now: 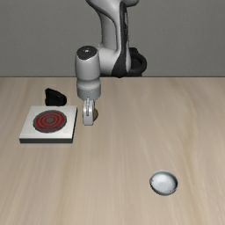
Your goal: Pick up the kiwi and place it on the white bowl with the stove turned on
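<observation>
Jaws closed around kiwi (95, 112), beside stove (48, 124), white bowl (163, 183) well apart

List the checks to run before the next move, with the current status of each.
1. Hand at the kiwi: ok. It is low on the table, right at the kiwi, just off the stove's edge on the exterior view's right.
2. Grip on the kiwi: cannot tell. The contact is hidden.
3. Kiwi lifted: not ok. It appears to sit at table level.
4. Stove on: ok, as the burner shows red rings.
5. White bowl ready: ok. It is upright, nothing is in it, and it sits well forward of the hand toward the exterior view's right.
6. Black object behind the stove: ok, apart from the hand.
</observation>
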Robot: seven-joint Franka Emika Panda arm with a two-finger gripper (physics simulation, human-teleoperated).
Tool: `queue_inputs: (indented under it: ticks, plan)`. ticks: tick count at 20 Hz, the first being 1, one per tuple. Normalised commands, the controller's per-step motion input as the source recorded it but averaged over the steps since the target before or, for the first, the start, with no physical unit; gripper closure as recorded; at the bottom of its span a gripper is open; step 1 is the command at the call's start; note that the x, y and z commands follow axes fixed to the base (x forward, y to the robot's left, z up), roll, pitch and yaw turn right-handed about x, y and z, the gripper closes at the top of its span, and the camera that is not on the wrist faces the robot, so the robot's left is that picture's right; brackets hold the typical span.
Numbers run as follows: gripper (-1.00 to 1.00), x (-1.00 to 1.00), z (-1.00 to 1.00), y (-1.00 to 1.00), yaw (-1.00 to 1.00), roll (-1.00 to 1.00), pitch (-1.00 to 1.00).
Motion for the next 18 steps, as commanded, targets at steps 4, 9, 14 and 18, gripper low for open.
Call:
queue_inputs:
  ticks: [4,9,14,18]
  plan:
    - [1.00,0.00,0.25,0.00,0.00,0.00,0.00]
    - [1.00,0.00,1.00,0.00,0.00,0.00,0.00]
    - [1.00,1.00,0.00,0.00,0.00,0.00,0.00]
    - [1.00,1.00,0.00,0.00,0.00,0.00,0.00]
